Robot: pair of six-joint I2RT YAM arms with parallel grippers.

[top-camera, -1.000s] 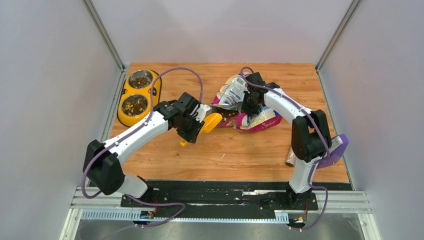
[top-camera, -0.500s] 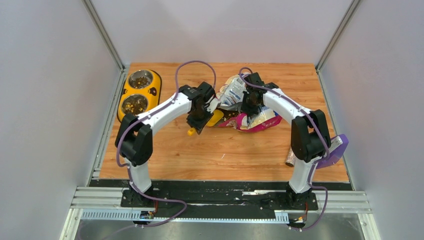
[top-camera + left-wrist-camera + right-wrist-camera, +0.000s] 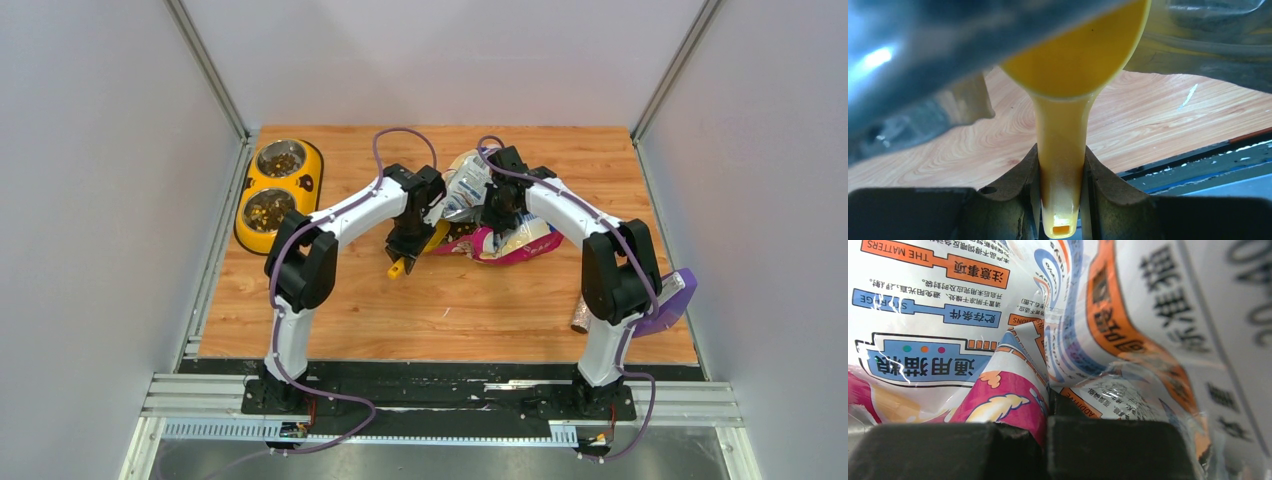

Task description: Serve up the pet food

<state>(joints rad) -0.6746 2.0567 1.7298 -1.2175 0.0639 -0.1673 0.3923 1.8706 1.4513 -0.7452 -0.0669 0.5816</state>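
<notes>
Nearest the arm bases, on the right of the table (image 3: 450,310), a speckled tube (image 3: 583,318) lies beside the right arm's lower link, well apart from the work.

Further in, near the middle, the left gripper (image 3: 405,252) clamps the handle of a yellow scoop (image 3: 400,266). The handle's free end points back toward the near edge. The scoop's long axis runs away and to the right, so its bowl sits at the mouth of the bag (image 3: 505,240), which lies just right of the left fingers. This is the relation the next move depends on: the bowl has to go on rightward along that axis into the opening, and the left arm is the only one placed to do it.

Just beyond, the right gripper (image 3: 497,205) is closed on a fold of the bag's upper side and seems to hold the mouth up. Dark pellets appear to show inside the mouth, too small to be sure.

Furthest, at the far left, a yellow double dish (image 3: 313,178) holds kibble (image 3: 271,210) in both bowls.

The left wrist view shows what the overhead one cannot: the handle is pinched squarely between the pads, and the open inner side of the bowl faces the camera, with shiny film crossing in front of it. The right wrist view shows only printed, crumpled bag pinched in the jaws. Neither wrist view shows the dish.
</notes>
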